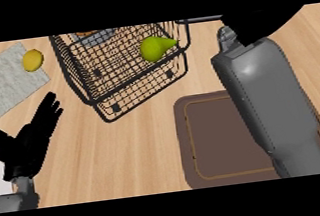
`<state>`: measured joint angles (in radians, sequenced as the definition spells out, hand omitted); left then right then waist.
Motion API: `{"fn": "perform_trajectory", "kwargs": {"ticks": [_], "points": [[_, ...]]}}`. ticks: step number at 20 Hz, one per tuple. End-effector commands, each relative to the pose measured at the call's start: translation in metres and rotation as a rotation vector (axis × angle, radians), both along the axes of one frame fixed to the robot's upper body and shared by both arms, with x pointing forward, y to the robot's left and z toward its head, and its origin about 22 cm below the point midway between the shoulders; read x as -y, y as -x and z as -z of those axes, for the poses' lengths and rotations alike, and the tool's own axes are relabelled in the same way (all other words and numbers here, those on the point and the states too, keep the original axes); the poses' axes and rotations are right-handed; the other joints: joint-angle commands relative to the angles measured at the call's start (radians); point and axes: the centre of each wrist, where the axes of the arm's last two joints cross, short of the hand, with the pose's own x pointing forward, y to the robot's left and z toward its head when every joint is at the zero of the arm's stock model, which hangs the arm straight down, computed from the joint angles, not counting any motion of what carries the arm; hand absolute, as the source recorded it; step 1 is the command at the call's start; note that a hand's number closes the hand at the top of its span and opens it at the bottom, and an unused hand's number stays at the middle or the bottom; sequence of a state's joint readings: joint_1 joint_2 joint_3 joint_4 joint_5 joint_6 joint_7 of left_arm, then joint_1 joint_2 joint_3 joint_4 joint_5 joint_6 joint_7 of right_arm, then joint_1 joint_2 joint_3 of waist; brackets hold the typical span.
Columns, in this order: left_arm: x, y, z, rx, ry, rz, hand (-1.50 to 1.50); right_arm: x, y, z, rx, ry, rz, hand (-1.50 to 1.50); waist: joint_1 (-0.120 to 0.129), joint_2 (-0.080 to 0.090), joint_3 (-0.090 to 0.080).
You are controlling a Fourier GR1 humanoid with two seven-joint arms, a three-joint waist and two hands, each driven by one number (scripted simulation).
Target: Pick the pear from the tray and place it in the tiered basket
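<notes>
The green pear point(157, 47) lies inside the black wire tiered basket point(94, 90) at the top middle, near the basket's right wall. My right hand point(260, 23) is at the top right, just right of the basket and apart from the pear; the view's upper edge cuts it off. Its grey forearm point(270, 101) crosses over the brown tray point(197, 140), which shows nothing on its visible part. At the lower left my left hand point(26, 139) rests open with fingers pointing up, toward the basket.
A yellow lemon point(32, 59) sits on a grey cloth point(4, 84) at the upper left, beside the basket. Something orange point(85, 34) shows at the basket's far end. Bare wooden counter point(131, 149) lies between the left hand and the tray.
</notes>
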<state>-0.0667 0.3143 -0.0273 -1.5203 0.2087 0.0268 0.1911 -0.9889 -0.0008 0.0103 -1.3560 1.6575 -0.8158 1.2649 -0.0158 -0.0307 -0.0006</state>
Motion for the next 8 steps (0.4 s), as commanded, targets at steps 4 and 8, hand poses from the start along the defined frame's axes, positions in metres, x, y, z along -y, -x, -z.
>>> {"fn": "perform_trajectory", "kwargs": {"ticks": [4, 8], "points": [[-0.004, 0.007, 0.003, -0.006, 0.002, -0.03, 0.0, 0.019, 0.068, 0.004, -0.011, -0.176, 0.042, -1.5, -0.037, -0.008, 0.001], [-0.01, 0.013, 0.007, -0.006, 0.02, -0.037, 0.0, 0.027, 0.113, 0.01, -0.003, -0.172, 0.046, -1.5, -0.031, 0.0, 0.0]]}}
